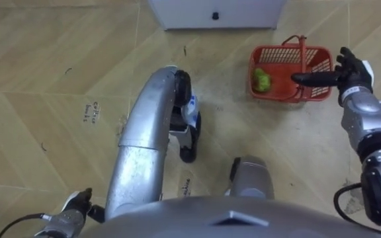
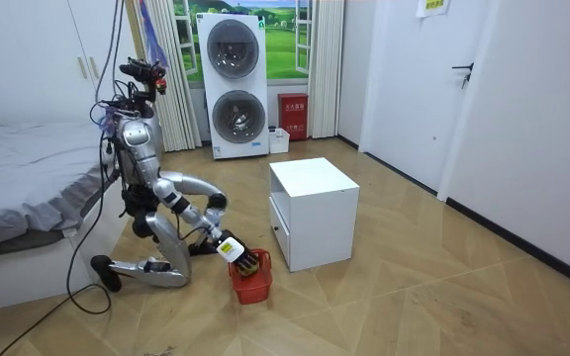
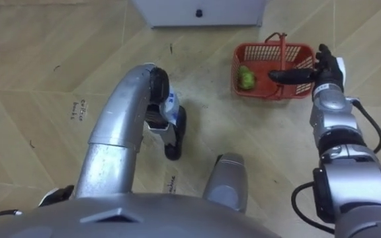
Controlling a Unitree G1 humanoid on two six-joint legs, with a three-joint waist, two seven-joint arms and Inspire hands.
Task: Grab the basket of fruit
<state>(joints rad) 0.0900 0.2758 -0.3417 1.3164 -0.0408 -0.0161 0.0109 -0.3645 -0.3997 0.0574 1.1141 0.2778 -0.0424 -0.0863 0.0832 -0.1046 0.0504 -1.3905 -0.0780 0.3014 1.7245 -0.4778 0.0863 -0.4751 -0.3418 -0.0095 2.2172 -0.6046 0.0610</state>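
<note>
Wooden floor, white cabinet [image 1: 210, 13] ahead. Red basket [image 1: 276, 55] holds green fruit [image 1: 262, 80]. Right hand [image 1: 351, 73] beside handle [image 1: 302, 53], fingers straight, holding nothing.

It was a home bedroom: a bed [image 2: 28, 163] with grey bedding stood along the room view's left, two stacked washing machines [image 2: 234, 89] by a curtained window [image 2: 305, 35], and a white cabinet [image 2: 315, 213] on wood-patterned floor [image 2: 443, 287].

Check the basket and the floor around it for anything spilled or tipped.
Nothing stands out. The red basket sits upright on the floor, handle up, with the green fruit inside and nothing spilled. The right hand reaches over it, fingers straight.
</note>
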